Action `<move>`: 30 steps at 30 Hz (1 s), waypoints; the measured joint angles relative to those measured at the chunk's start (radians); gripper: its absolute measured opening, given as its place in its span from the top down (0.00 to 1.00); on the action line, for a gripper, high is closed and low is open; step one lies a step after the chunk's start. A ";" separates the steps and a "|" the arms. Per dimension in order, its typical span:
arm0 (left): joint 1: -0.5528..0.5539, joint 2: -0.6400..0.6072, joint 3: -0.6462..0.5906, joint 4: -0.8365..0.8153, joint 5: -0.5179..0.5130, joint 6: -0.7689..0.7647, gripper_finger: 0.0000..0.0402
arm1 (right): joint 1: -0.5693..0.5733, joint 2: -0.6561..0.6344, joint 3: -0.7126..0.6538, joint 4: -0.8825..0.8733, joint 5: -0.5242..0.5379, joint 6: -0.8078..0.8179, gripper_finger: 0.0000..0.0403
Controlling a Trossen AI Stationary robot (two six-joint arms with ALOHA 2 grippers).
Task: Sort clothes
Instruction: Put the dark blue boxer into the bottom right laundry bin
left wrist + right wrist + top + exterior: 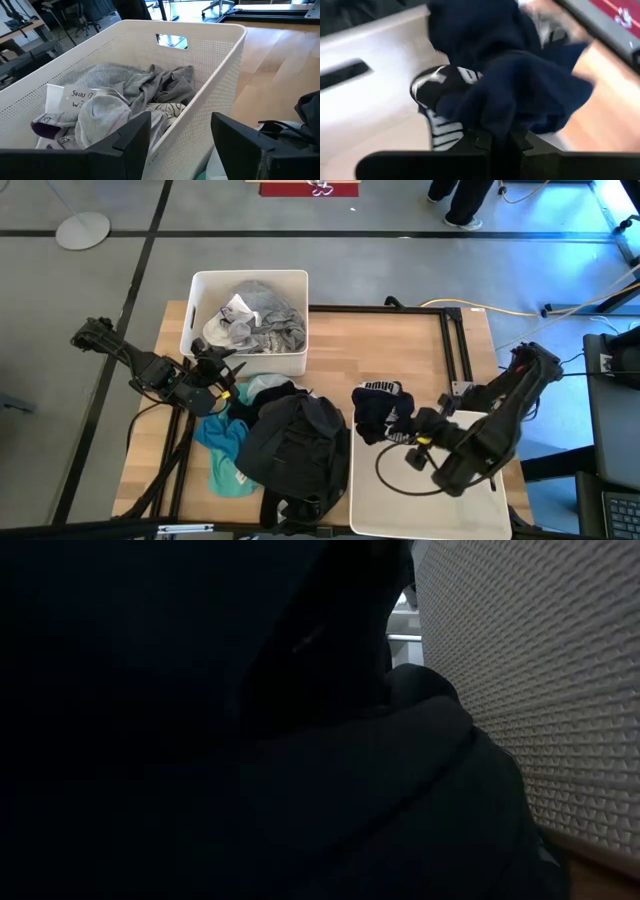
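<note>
A pile of clothes lies on the table's near left: a black garment (295, 445), a teal one (222, 442) and a mint one (266, 386). Grey and white clothes (125, 95) fill a white bin (200, 290) at the far left. My left gripper (180, 135) is open and empty beside that bin's near wall, and it shows in the high view (225, 375) too. My right gripper (408, 430) is shut on a dark navy garment with white print (380, 408) over the far left corner of a second white bin (480, 515). My right gripper pinches a bunched fold of the navy garment (500, 127) between its two fingers; how many layers, I cannot tell. The fingers come from the table's right side and point toward its left. The garment bunches in front of the fingers, above the bin's far rim (365, 60).
The low view is almost filled by the black garment (250, 740), with the right bin's perforated wall (530, 670) beside it. A black frame (455, 345) lies on the table's far right. A person's legs (462, 200) stand beyond the far edge.
</note>
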 joint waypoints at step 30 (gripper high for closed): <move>0.000 0.000 0.000 0.000 0.000 -0.001 0.51 | -0.191 -0.026 -0.258 0.285 -0.639 0.063 0.51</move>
